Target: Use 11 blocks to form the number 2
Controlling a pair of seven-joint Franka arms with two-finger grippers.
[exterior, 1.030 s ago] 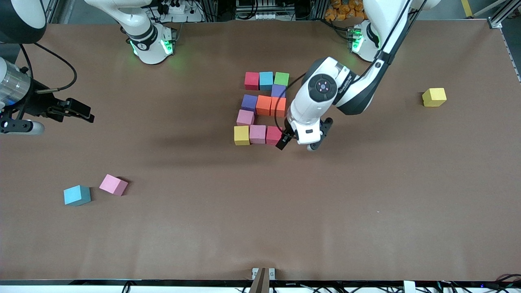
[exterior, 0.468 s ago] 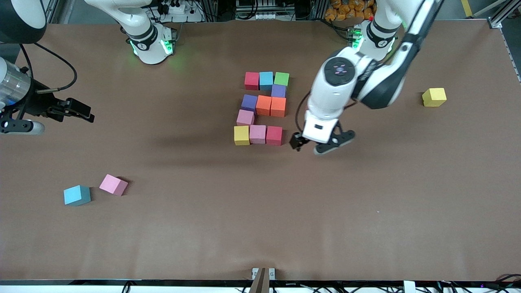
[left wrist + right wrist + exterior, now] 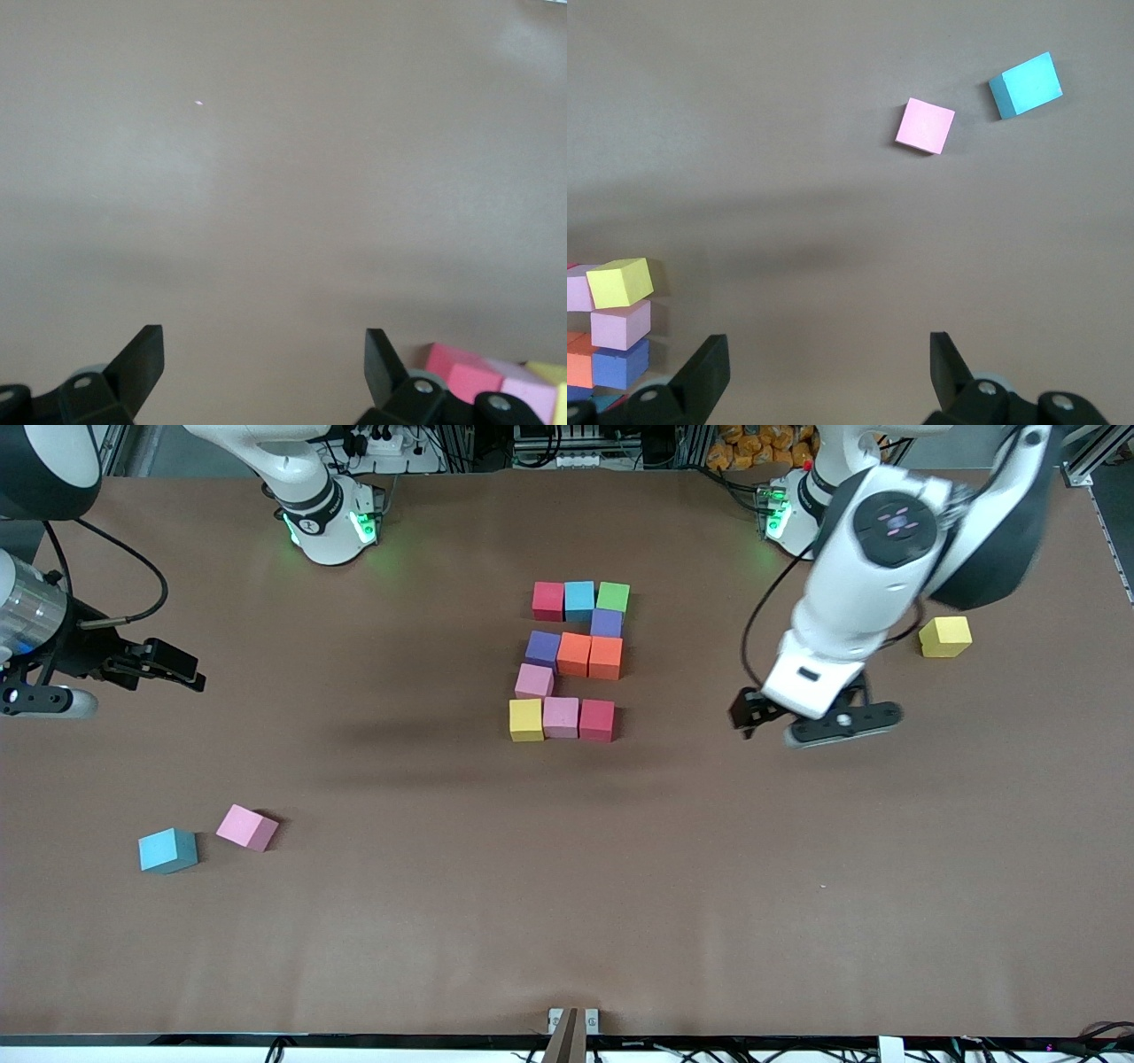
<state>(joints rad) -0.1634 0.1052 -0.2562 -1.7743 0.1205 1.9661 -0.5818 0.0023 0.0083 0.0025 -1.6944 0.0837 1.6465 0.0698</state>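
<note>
1. The table (image 3: 567,921) took up the whole scene, and the blocks (image 3: 576,657) sat together at its middle: eleven cubes, by my count, already reading as a 2. Three spares lay well apart: a yellow block (image 3: 944,636) toward the left arm's end, and a pink block (image 3: 247,827) just beside a light blue block (image 3: 167,850), nearer the front camera toward the right arm's end.
2. The left arm reached out from its base, wrist tipped down, with the left gripper (image 3: 815,722) hanging over bare table between the figure and the yellow block, its fingers spread wide and empty.
3. The right arm waited at its end of the table; the right gripper (image 3: 164,664) was parted too and held nothing.
4. The risk I saw was undoing finished work: a low sweep across the figure could knock the closely packed foam cubes askew, and fetching a spare would spoil the count.
</note>
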